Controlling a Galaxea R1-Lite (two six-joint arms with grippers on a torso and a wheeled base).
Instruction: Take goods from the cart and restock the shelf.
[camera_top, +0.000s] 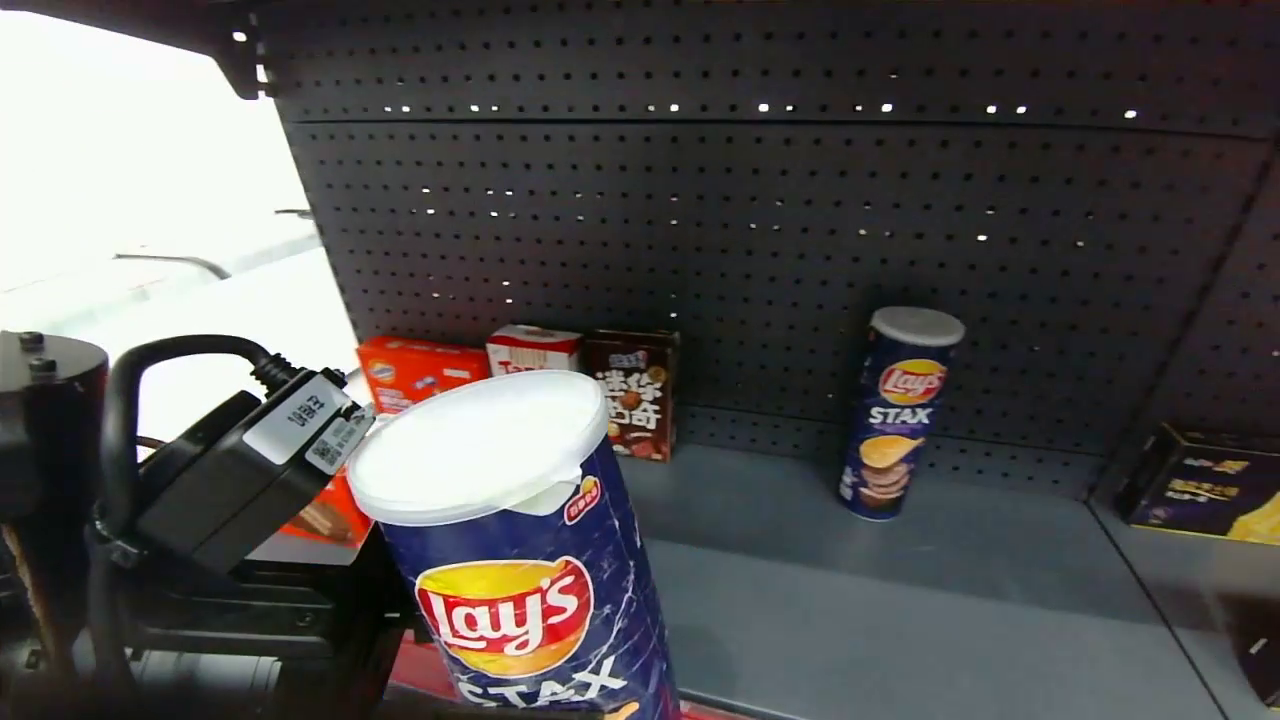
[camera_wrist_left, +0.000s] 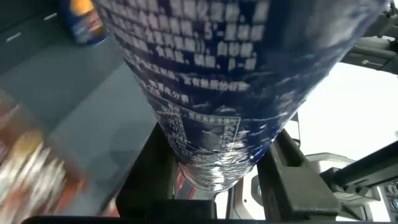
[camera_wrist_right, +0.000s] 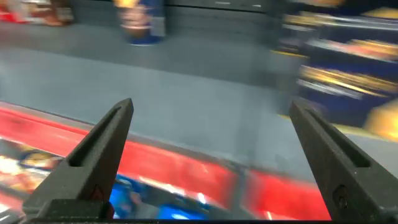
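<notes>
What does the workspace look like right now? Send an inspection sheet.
Surface: grey shelf deck, bare in the middle.
Job's things: held can lid up at front left; second can upright near the back wall; orange box, white box and brown box at back left; dark box far right.
Clutter: nothing seen.
Grippers: left gripper shut on the held can; right gripper open, holding nothing, facing the shelf.
Cables: black cable looping by the left arm.
Surroundings: black pegboard behind the shelf.
</notes>
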